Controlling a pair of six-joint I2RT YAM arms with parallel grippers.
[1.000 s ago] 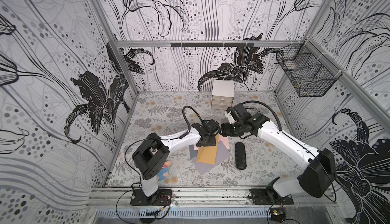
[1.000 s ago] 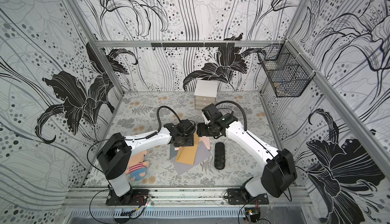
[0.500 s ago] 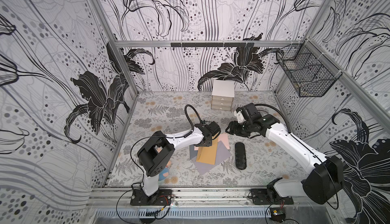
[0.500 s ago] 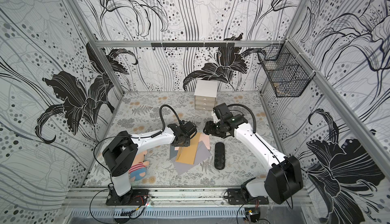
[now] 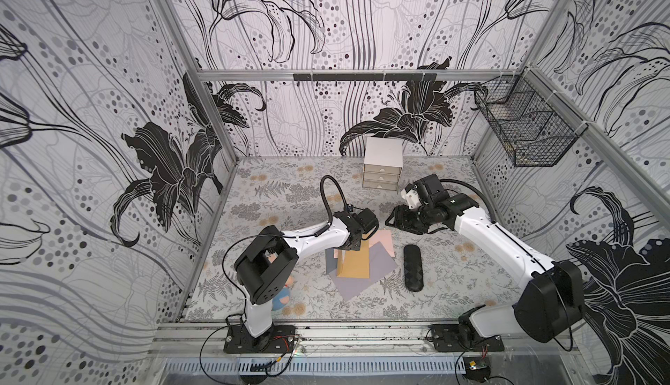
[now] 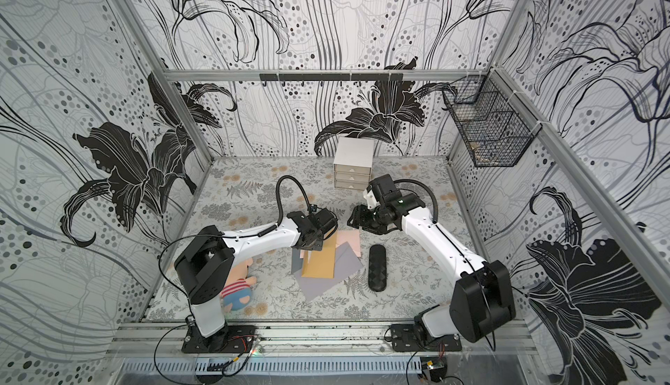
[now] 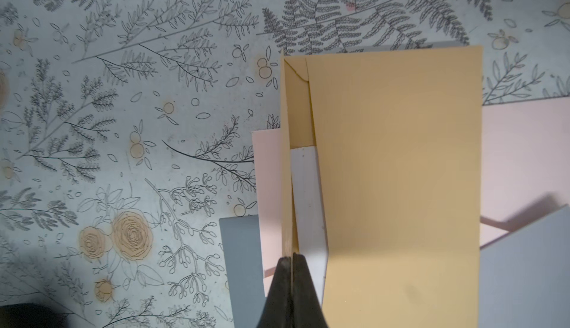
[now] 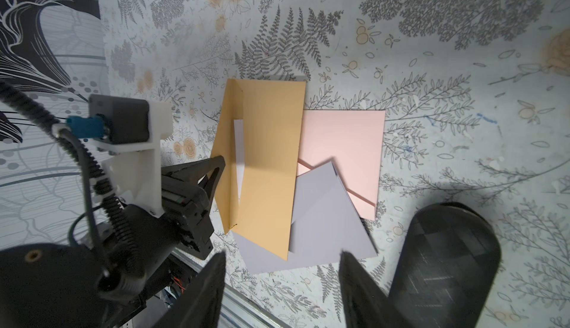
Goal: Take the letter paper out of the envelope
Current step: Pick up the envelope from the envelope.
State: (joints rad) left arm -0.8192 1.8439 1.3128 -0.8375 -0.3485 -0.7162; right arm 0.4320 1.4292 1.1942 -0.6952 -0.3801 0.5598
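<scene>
Near the middle of the table (image 5: 275, 198), the left gripper (image 7: 291, 257) has just snapped shut on the flap (image 8: 226, 144) of the envelope (image 5: 353, 264), propping it up. The white letter (image 7: 308, 200) shows in the mouth, not yet out. The right gripper (image 8: 282, 254), jaws apart and empty, has backed off; I'd guess it reaches in next.
</scene>
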